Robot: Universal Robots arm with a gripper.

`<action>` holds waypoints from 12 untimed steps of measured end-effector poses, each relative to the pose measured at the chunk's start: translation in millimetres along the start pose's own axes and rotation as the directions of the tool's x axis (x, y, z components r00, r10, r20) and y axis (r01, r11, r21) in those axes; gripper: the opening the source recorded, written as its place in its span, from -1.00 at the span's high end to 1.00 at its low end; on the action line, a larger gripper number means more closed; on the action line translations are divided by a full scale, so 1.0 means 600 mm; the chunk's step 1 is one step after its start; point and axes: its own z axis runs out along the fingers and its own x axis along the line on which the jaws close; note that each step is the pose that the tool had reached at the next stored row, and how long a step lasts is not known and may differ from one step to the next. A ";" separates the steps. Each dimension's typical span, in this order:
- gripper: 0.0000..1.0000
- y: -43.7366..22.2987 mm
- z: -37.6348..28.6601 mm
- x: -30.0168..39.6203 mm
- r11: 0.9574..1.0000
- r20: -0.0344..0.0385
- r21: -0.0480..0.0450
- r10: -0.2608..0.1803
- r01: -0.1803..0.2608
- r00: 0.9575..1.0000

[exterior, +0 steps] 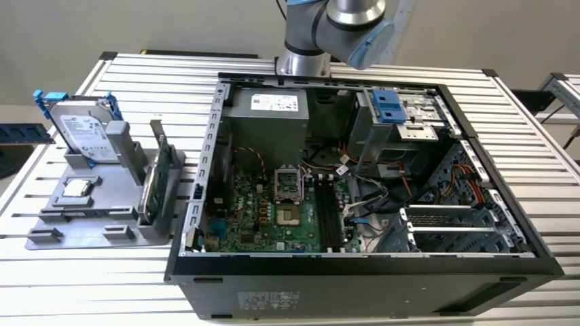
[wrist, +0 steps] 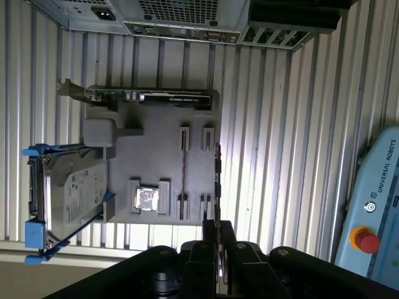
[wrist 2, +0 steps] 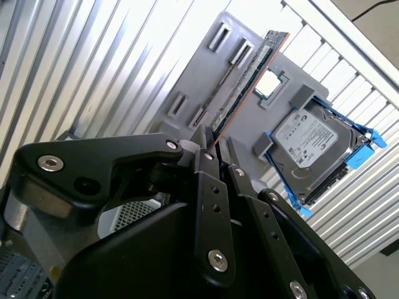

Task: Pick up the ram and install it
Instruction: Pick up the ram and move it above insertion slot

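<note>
— Black chips in a row along the ram [wrist 2: 251,78], long, thin and seen edge-on in both wrist views.
— Held by what?
— Pinched at one end between the fingers of the gripper [wrist 2: 213,142].
— And where exactly?
— Over the grey holder [wrist 2: 199,75], running along its side with the small slots. Touching it or not: cannot tell.
— Around it?
— On the holder, a silver chip [wrist 2: 269,84] and a hard drive [wrist 2: 312,146] in a blue frame.
— And from further off?
— In the exterior view, same holder at 9 o'clock from the open computer case [exterior: 363,285], toward the exterior view's left. Green card [exterior: 161,176] upright at the holder's 3 o'clock edge, just beside the case. Motherboard [exterior: 263,210] flat inside the case. Arm [exterior: 340,27] at 12 o'clock of the case. Slatted metal table [exterior: 91,288] under all.
</note>
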 end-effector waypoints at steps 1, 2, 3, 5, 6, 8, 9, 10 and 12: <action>1.00 0.001 0.000 0.000 1.000 0.000 0.000 0.000 0.000 1.000; 1.00 0.002 0.000 0.000 1.000 0.000 0.000 0.000 0.000 1.000; 1.00 0.004 0.000 0.000 1.000 0.000 0.000 0.000 0.000 1.000; 1.00 0.007 0.000 0.000 1.000 0.000 0.000 0.000 0.000 1.000; 1.00 0.008 0.000 0.000 1.000 0.000 0.000 0.000 0.000 1.000; 1.00 0.011 0.000 -0.001 1.000 0.000 0.000 0.000 0.000 1.000; 1.00 0.013 0.000 -0.001 1.000 0.000 0.000 0.000 0.000 1.000; 1.00 0.015 0.000 -0.001 1.000 0.000 0.000 0.000 0.000 1.000; 1.00 0.017 0.000 -0.001 1.000 0.000 0.000 0.000 0.000 1.000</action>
